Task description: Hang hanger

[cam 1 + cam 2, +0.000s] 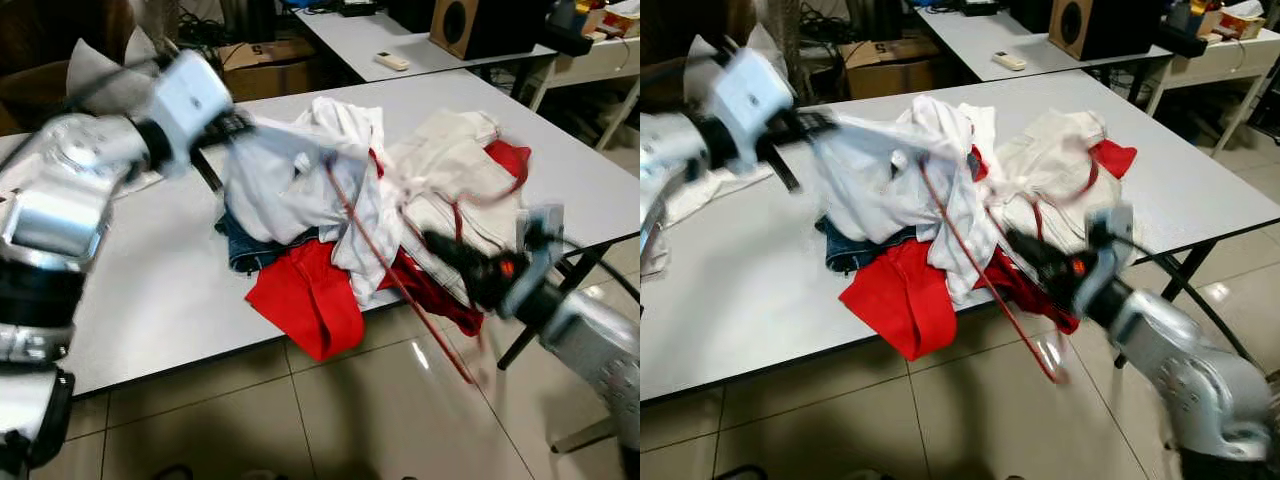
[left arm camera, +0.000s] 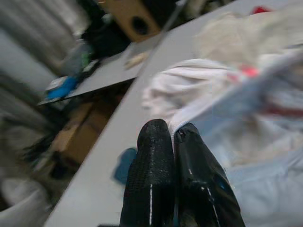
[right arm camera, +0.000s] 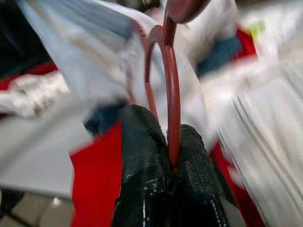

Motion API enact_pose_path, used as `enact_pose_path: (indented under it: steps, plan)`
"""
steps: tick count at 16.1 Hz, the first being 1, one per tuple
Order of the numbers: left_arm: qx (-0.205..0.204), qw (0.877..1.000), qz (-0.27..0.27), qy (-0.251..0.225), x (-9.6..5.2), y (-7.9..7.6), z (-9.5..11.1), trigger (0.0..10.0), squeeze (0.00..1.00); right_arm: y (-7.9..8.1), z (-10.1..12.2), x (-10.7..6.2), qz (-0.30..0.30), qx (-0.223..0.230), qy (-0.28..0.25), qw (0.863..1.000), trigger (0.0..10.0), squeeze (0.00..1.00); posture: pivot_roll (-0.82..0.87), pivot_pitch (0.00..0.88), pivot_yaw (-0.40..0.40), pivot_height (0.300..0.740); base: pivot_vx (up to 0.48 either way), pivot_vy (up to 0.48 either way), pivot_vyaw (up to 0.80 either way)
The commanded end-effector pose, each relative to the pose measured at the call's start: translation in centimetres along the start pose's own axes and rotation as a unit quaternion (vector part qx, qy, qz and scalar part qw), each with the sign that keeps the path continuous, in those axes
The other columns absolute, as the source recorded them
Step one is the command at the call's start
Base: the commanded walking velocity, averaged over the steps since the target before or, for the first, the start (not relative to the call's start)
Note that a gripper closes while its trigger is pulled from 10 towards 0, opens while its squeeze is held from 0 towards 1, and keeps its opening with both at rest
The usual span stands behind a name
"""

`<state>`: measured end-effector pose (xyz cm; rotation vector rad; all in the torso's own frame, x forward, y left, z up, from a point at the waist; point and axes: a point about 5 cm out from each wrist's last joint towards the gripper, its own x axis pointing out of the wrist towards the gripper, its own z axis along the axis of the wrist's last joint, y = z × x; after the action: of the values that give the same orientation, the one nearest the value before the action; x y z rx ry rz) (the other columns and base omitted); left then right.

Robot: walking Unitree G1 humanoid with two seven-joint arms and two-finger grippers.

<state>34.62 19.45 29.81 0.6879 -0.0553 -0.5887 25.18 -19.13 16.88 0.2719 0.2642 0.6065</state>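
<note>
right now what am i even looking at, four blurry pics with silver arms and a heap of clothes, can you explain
This is a two-armed humanoid robot seen through its own cameras. Two pictures come from the head, looking down at a grey table. The other two come from cameras on each wrist, looking along the black fingers. On the table lies a heap of clothes: white garments, a red garment hanging over the edge, and something denim. The left claw is shut on a pale shirt, lifting it. The right claw is shut on a red hanger, which reaches into the shirt. A speaker stands behind.
</note>
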Motion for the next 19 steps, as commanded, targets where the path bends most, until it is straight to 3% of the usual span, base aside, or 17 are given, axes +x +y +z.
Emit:
enact_pose_path:
  steps: [1,5,7,9,11,12,13,14,17,19]
  plan:
    - [0.013,0.999,0.041,-0.011,-0.6,1.6,0.7,0.0,0.00,-0.1,-0.4,-0.2,-0.007,-0.003,0.023,1.000,10.0,0.00,-0.18,0.000,0.046,0.719,0.000,0.000,0.00]
    - [0.016,0.998,0.049,-0.037,-0.5,2.0,1.2,0.0,0.00,0.8,0.2,-0.6,0.033,-0.020,0.030,0.999,10.0,0.00,-0.18,0.000,0.044,0.719,0.000,0.000,0.00]
    - [0.030,0.999,0.021,-0.026,-0.5,1.6,1.1,0.0,0.00,0.5,1.4,-0.7,0.022,-0.026,0.003,0.999,10.0,0.00,-0.18,0.000,0.043,0.719,0.000,0.000,0.00]
    - [0.046,0.999,-0.023,-0.003,-0.8,0.7,0.3,0.0,0.00,1.1,4.2,-1.2,0.058,-0.033,-0.065,0.996,10.0,0.00,-0.18,0.000,0.046,0.719,0.000,0.000,0.00]
    - [0.040,0.997,-0.056,-0.024,-0.6,-0.2,0.3,0.0,0.00,0.7,5.4,-0.3,0.047,-0.037,-0.077,0.995,10.0,0.00,-0.19,0.000,0.049,0.719,0.000,0.000,0.00]
    - [0.038,0.998,-0.041,-0.037,-0.5,0.0,0.6,0.0,0.00,0.9,5.1,0.3,0.052,-0.044,-0.062,0.996,10.0,0.00,-0.19,0.000,0.049,0.719,0.000,0.000,0.00]
    - [0.046,0.997,0.017,-0.063,-0.3,1.1,1.7,0.0,0.00,1.9,4.8,1.7,0.083,-0.052,-0.048,0.994,10.0,0.00,-0.18,0.000,0.046,0.719,0.000,0.000,0.00]
    - [0.052,0.990,0.097,-0.083,-0.7,3.4,2.8,0.0,0.00,3.1,5.1,2.6,0.120,-0.054,-0.053,0.990,10.0,0.00,-0.17,0.000,0.037,0.719,0.000,0.000,0.00]
    - [0.069,0.964,0.231,-0.115,-3.7,7.9,4.8,0.0,0.00,3.8,5.5,3.6,0.148,-0.055,-0.059,0.986,10.0,0.00,-0.17,0.000,0.030,0.719,0.000,0.000,0.00]
    - [0.072,0.967,0.220,-0.108,-3.5,7.7,4.7,0.0,0.00,3.3,4.8,3.5,0.136,-0.062,-0.041,0.988,10.0,0.00,-0.16,0.000,0.029,0.719,0.000,0.000,0.00]
